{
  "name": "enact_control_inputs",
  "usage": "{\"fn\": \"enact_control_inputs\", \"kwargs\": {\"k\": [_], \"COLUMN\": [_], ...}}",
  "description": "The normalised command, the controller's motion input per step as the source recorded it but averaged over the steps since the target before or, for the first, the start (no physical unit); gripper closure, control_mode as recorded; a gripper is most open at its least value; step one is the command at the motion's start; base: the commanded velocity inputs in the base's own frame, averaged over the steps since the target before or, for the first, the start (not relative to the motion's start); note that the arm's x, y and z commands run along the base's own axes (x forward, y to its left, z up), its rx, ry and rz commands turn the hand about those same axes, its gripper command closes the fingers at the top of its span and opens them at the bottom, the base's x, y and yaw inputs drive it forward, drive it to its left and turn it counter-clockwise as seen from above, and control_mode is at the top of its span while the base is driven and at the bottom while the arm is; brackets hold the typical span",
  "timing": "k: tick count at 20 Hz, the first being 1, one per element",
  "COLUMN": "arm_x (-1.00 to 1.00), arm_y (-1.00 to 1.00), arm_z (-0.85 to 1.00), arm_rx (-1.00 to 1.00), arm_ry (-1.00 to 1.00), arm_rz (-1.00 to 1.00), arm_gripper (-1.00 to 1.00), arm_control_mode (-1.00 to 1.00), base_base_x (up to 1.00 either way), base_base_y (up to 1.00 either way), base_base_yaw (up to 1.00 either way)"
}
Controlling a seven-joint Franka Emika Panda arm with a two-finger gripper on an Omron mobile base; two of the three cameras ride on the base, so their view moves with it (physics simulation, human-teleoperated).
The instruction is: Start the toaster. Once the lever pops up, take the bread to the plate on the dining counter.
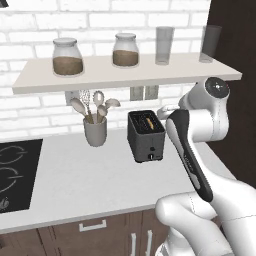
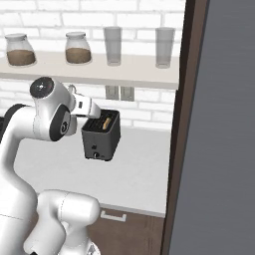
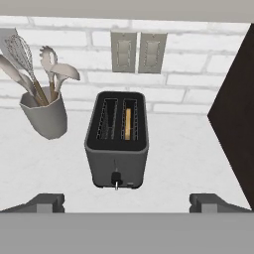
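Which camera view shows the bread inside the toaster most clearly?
The hand view: it looks down into the toaster, with the bread upright in one slot. Both base views show only a small tan sliver of it.

Looking slantwise down at the toaster (image 3: 117, 144) on the white tabletop (image 3: 198, 163), bread (image 3: 128, 124) sunk in the right-hand slot. Utensil cup (image 3: 44, 117) off to the left. Claw (image 3: 127, 202) spread wide, hovering apart from it.

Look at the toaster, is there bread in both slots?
No, the hand view shows the bread standing in just one slot of the toaster; the other slot is empty.
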Motion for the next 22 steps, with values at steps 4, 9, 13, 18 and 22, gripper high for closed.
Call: {"fn": "enact_control_inputs", "kwargs": {"k": [4,9,13,18,22], "arm_x": [0.0,0.0,0.0,0.0,0.0], "arm_y": [0.0,0.0,0.0,0.0,0.0], "arm_z": [0.0,0.0,0.0,0.0,0.0], "arm_rx": [0.0,0.0,0.0,0.0,0.0], "arm_ry": [0.0,0.0,0.0,0.0,0.0], "arm_rz": [0.0,0.0,0.0,0.0,0.0], "arm_gripper": [-1.0,-1.0,-1.0,-1.0,-1.0], "arm_control_mode": [-1.0,-1.0,-1.0,-1.0,-1.0], "base_base_x": [0.0,0.0,0.0,0.0,0.0], "base_base_y": [0.0,0.0,0.0,0.0,0.0], "base_base_yaw": [0.0,0.0,0.0,0.0,0.0]}}
